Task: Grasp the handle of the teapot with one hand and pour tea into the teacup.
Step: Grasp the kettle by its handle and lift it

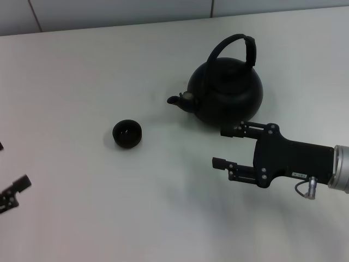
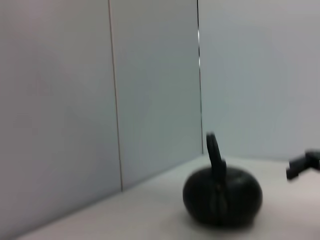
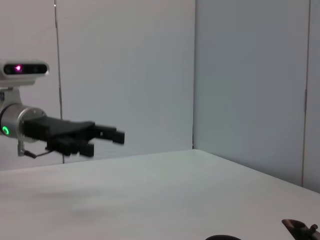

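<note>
The teapot stands upright on the white surface, with its short spout turned toward the teacup. Over its lid the handle rises as a tall arch, its thicker side lying away from the spout. The plane of the arch appears to run roughly along the spout line, so its long axis lies across the robot's front. The teacup sits low and alone, on the spout side of the teapot and a little nearer the robot, well apart from it.

The right gripper is seen just on the robot's side of the teapot, nothing being held. Its jaws are spread apart, the farther finger showing close to the teapot's lower body, the nearer one clear of it. The handle lies beyond the jaws and above them, so a rise and a reach over the teapot's body is judged to be needed before the arch can be closed on.

The left gripper is far beyond the teacup from the teapot, at the near edge of the head view. It is also seen in the right wrist view, with its jaws apart. The right arm is plainly the nearer to the handle.
</note>
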